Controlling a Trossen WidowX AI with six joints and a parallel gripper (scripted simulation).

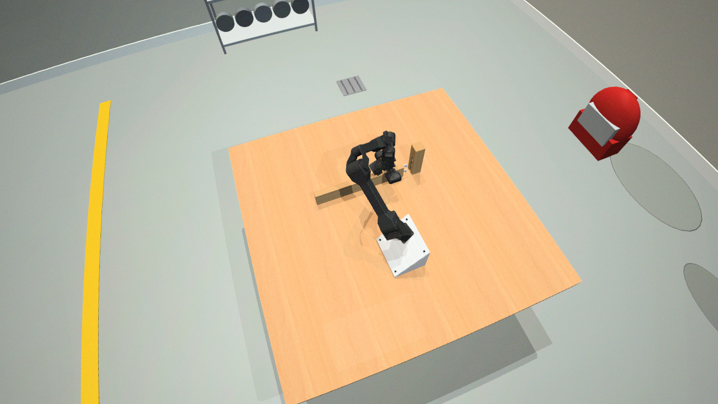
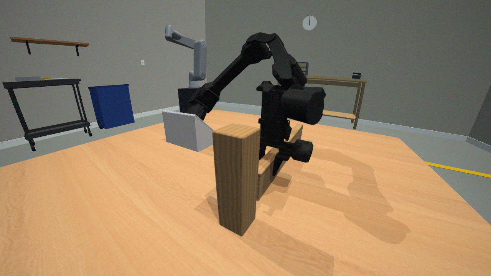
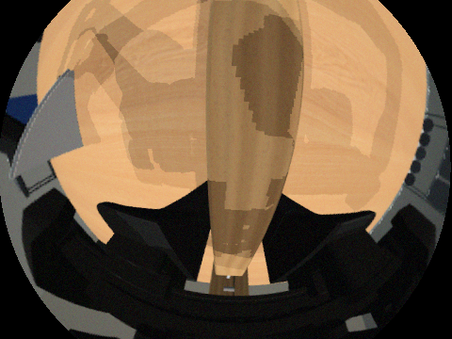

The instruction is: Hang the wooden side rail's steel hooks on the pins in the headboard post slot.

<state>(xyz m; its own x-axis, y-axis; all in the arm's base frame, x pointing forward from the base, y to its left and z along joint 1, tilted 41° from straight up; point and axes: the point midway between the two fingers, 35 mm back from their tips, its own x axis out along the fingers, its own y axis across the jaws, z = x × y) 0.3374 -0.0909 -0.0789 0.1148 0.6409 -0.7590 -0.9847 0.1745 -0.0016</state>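
Black claw (image 1: 385,174) (image 2: 269,160) (image 3: 236,180) fingers pinch your wooden rail (image 1: 331,192) (image 2: 266,181) (image 3: 254,104) near its hooked end, likely so you can steer the hooks (image 1: 405,169) (image 3: 229,288). They face the post (image 1: 416,158) (image 2: 236,178) (image 3: 215,285) just beyond the claw; the long end trails behind, presumably to stay table-borne.

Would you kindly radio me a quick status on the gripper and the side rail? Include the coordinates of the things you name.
Gripper (image 1: 390,177) (image 2: 269,164) (image 3: 236,180) shut on side rail (image 1: 331,192) (image 2: 267,178) (image 3: 250,155). Hooks (image 1: 405,169) short of headboard post (image 1: 417,158) (image 2: 236,178) (image 3: 214,285). No obstruction seen between.
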